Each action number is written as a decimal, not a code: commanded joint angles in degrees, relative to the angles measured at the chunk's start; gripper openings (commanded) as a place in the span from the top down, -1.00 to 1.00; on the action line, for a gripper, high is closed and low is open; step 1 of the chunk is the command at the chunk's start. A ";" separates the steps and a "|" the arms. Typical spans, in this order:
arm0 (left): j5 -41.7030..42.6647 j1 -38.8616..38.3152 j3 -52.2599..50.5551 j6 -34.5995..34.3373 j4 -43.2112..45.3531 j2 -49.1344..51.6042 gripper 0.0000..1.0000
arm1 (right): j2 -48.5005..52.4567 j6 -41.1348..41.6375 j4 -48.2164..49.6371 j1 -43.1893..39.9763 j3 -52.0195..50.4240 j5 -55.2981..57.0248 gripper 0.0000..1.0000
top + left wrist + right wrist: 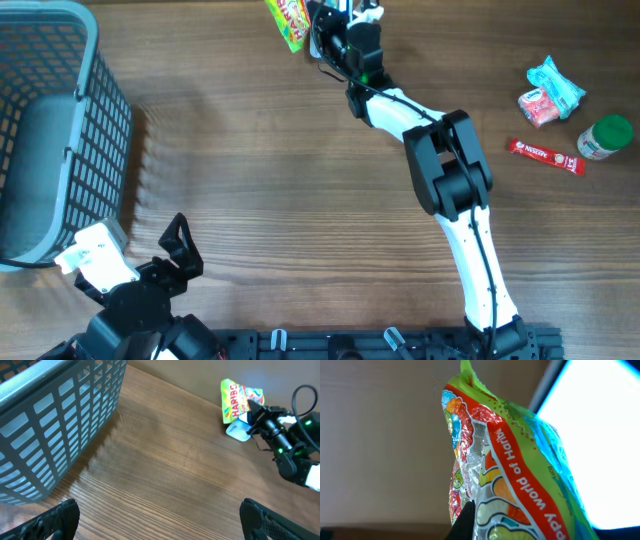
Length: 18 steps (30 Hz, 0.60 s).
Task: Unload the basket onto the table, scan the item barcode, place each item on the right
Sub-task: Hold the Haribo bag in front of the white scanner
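The item is a yellow-green Haribo candy bag (287, 22), held up off the table at the far edge. My right gripper (316, 32) is shut on it. In the left wrist view the bag (236, 400) hangs upright from the right gripper (252, 414), with a white object (239, 431) just below it. In the right wrist view the bag (510, 470) fills the frame, one dark finger (465, 522) presses against it, and a bright white panel (600, 435) glows behind. No barcode shows. My left gripper (185, 245) (160, 522) is open over bare wood near the front left.
A grey mesh basket (60, 120) (60, 425) stands at the left. At the right lie a blue-and-red packet (548, 92), a red stick sachet (545, 156) and a green-lidded jar (605, 138).
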 commanded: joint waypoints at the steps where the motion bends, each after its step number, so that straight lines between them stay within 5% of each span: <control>1: -0.13 0.35 -0.13 -0.74 0.00 -0.20 -1.00 | 1.57 -2.49 1.75 -0.63 2.01 -0.52 0.91; 10: -0.11 0.35 -0.13 -0.74 0.00 -0.20 -1.00 | 1.57 -4.76 4.33 -0.92 2.10 -1.40 0.91; 18: -0.13 0.35 -0.13 -0.74 0.00 -0.20 -1.00 | -1.68 -19.61 13.29 -1.46 2.21 -16.20 0.91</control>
